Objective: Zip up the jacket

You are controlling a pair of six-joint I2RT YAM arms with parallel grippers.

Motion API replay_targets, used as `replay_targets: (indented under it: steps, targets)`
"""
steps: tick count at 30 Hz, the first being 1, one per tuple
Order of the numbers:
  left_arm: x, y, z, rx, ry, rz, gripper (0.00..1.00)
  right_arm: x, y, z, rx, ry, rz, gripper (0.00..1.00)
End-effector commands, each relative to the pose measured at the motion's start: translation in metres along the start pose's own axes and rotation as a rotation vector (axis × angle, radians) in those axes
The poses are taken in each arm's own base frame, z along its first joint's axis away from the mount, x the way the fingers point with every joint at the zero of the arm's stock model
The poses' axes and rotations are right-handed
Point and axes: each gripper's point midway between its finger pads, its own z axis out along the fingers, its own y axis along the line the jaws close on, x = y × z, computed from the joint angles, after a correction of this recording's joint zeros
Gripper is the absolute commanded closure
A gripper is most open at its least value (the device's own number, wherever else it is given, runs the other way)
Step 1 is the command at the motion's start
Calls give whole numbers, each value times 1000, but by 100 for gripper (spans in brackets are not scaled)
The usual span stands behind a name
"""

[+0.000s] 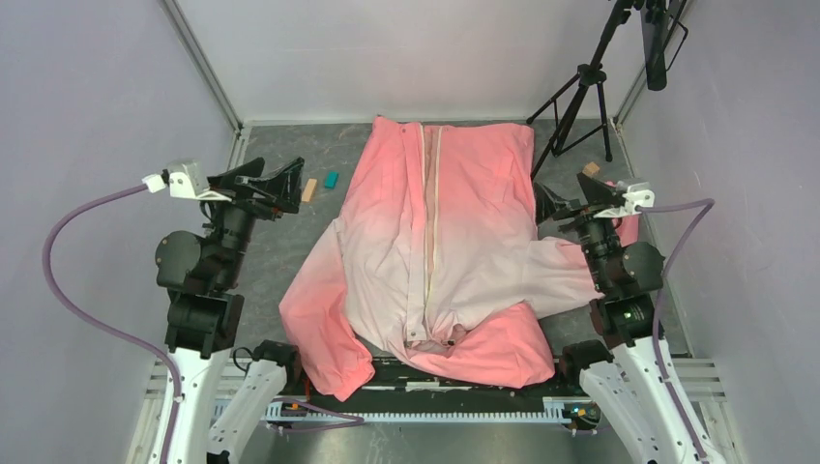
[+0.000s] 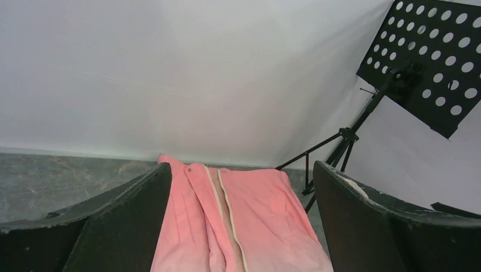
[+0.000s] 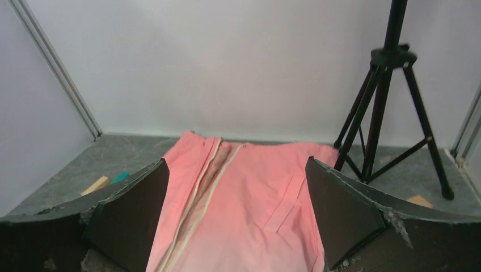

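We can read no text, label, brand, number or sign in any view; nothing legible shows on the jacket (image 1: 474, 193), the tripod (image 3: 391, 58) or the perforated stand (image 2: 422, 54).

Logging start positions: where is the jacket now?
Top view: the jacket lies spread mid-table between the left arm and right arm, a tripod off its far right corner.

You have: jacket (image 1: 454, 193) flat on the table (image 1: 280, 251), centred; two small blocks (image 1: 309, 189) just left of its far end; tripod (image 1: 585, 97) behind its far right corner.
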Motion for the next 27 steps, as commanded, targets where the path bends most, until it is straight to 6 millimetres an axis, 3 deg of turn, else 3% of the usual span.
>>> replay_targets:
  steps: [1,5,9,13,16,21,26,27]
  targets:
    - [29,2,13,7,83,-101,0,33,0,3,-8,61,47,3]
    - [67,8,24,-1,205,-150,0,68,-2,5,-6,144,77,3]
    - [109,17,30,-24,320,-228,0,113,14,2,-98,244,155,3]
    - [165,22,33,-29,490,-328,0,146,41,-14,-256,230,284,3]
    - [213,23,31,-29,652,-430,0,180,55,-18,-307,329,350,3]
    - [277,11,24,35,887,-579,0,234,80,-10,-336,507,300,3]
    - [312,0,11,44,1012,-592,0,260,104,10,-303,555,279,1]
    - [316,-3,8,47,1029,-592,0,263,108,18,-293,554,276,7]
